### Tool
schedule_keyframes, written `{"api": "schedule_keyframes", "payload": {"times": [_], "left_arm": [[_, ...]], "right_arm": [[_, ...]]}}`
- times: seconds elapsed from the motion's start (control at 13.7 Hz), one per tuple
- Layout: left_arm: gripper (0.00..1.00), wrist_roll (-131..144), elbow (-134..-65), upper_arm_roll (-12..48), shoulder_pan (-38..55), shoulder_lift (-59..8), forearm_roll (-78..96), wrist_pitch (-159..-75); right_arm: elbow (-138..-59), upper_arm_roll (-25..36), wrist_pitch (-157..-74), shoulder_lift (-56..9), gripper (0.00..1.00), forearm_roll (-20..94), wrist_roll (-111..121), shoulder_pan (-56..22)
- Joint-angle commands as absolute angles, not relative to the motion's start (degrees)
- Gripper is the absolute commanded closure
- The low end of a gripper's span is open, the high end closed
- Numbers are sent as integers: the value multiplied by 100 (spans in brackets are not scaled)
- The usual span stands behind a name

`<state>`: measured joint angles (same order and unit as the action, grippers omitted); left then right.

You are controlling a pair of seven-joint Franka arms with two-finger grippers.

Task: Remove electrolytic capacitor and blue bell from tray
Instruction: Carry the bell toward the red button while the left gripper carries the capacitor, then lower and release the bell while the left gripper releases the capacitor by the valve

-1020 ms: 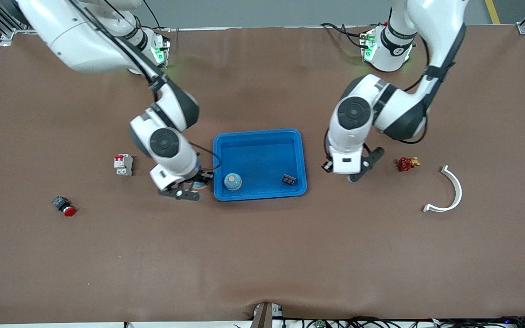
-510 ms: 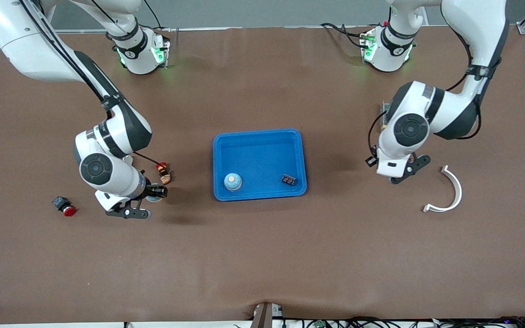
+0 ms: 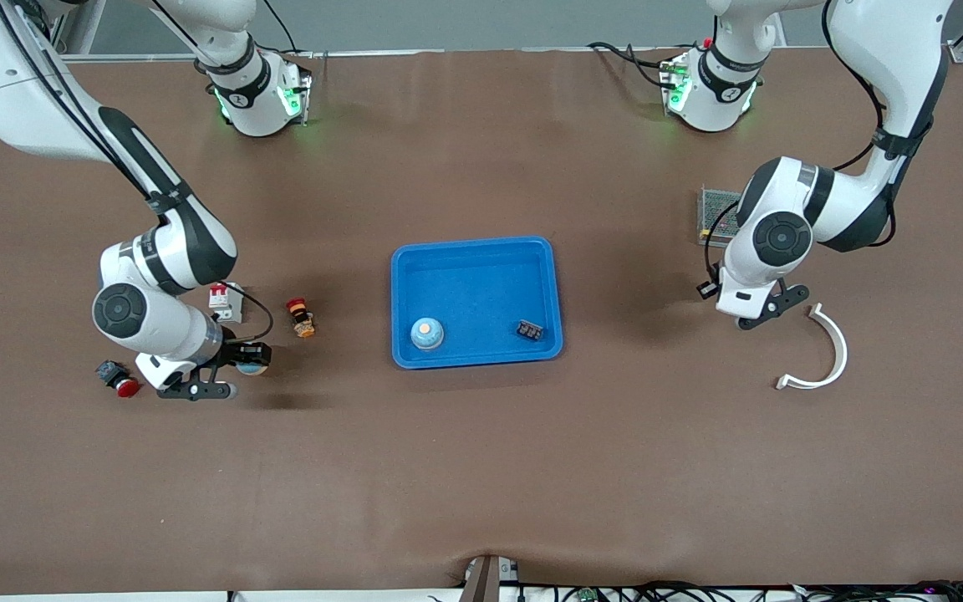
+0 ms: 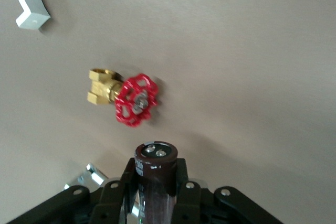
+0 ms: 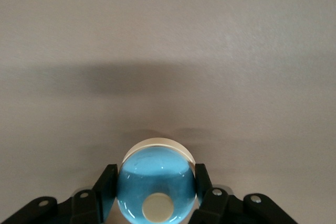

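Capacitor [image 4: 155, 174]: dark brown cylinder, two metal terminals on its end face, pinched between the fingers of the left gripper [image 4: 156, 182].
Left gripper: clamped on the capacitor, up over the table toward the left arm's end from the blue tray [image 3: 476, 247]; in the front view [image 3: 770, 308] it hangs between the grey perforated metal case and the white curved bracket [image 3: 824, 351].
Bell [image 5: 156, 184]: blue dome with a pale button on top, gripped on both sides by the right gripper [image 5: 156, 192]; in the front view it shows at [image 3: 252, 358].
Right gripper: pressed against the bell, over bare table toward the right arm's end from the blue tray.
Blue tray: mid-table, holding a second blue bell [image 3: 426, 333] and a small black part [image 3: 530, 331], both along its wall nearest the front camera.
Red-handled valve [image 4: 126, 97]: brass body, lying on the table under the left wrist camera.
Orange-and-red button [image 3: 302, 318]: between the right gripper and the tray.
White breaker [image 3: 225, 301]: beside the right arm's wrist.
Red push button [image 3: 118, 378]: just beside the right gripper, away from the tray.
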<state>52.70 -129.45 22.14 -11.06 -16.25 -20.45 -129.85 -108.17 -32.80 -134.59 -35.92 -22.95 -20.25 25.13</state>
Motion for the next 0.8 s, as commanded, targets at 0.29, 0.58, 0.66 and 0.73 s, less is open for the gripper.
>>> {"api": "schedule_keyframes", "payload": {"times": [0.29, 0.58, 0.66, 0.73], "left_arm": [[100, 5343, -13421, 2407, -1600, -1740, -2329, -13693], [100, 5432, -13412, 2435, -1591, -2012, -2338, -13816], [100, 5440, -13412, 2435, -1600, -2108, -2338, -13903], [100, 5440, -13412, 2435, -1600, -2170, -2347, -13974]], "right_arm": [[-11101, -3331, -13887, -3568, 100, -2671, -2118, 2531], [-10969, -3305, -13931, -3603, 100, -2795, -2109, 2567], [-10873, -3226, -13931, -3647, 100, -2795, -2109, 2514], [-10794, -3147, -13931, -3700, 100, -2804, -2109, 2444]]}}
